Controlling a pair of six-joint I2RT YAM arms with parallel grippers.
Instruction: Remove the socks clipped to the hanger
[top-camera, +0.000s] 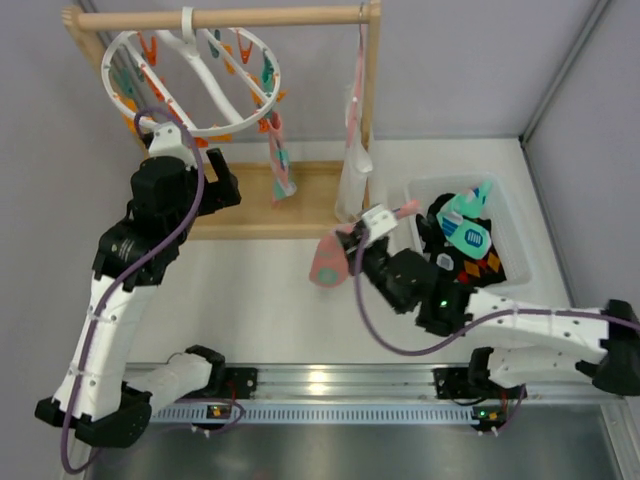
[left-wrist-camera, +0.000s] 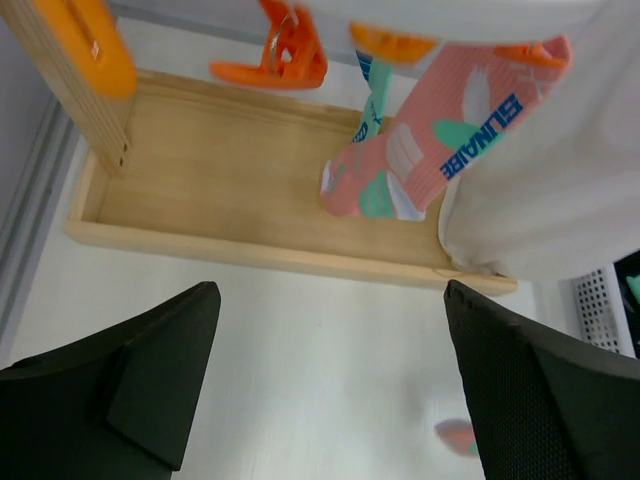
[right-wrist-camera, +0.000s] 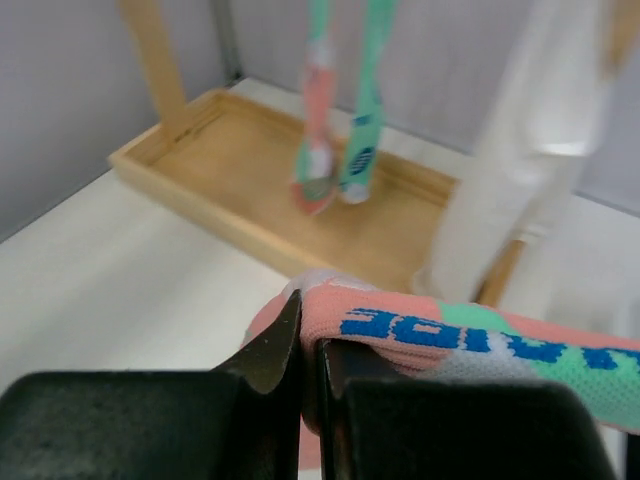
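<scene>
The white oval hanger (top-camera: 190, 80) hangs by its hook from the wooden bar, its orange and teal clips around the ring. Two socks (top-camera: 281, 165) dangle from its right side; in the left wrist view these are a pink sock (left-wrist-camera: 430, 150) and a mint one (left-wrist-camera: 372, 100) behind it. My left gripper (left-wrist-camera: 330, 295) is open above the bare table in front of the rack base, holding nothing. In front of the rack base's right end, my right gripper (right-wrist-camera: 312, 330) is shut on a pink sock (right-wrist-camera: 440, 335), which droops over the table (top-camera: 328, 262).
The wooden rack has a tray-like base (top-camera: 250, 205) and an upright post (top-camera: 372, 70). A long pale cloth (top-camera: 355, 165) hangs by that post. A plastic bin (top-camera: 515, 215) at the right holds black and mint socks (top-camera: 465, 230).
</scene>
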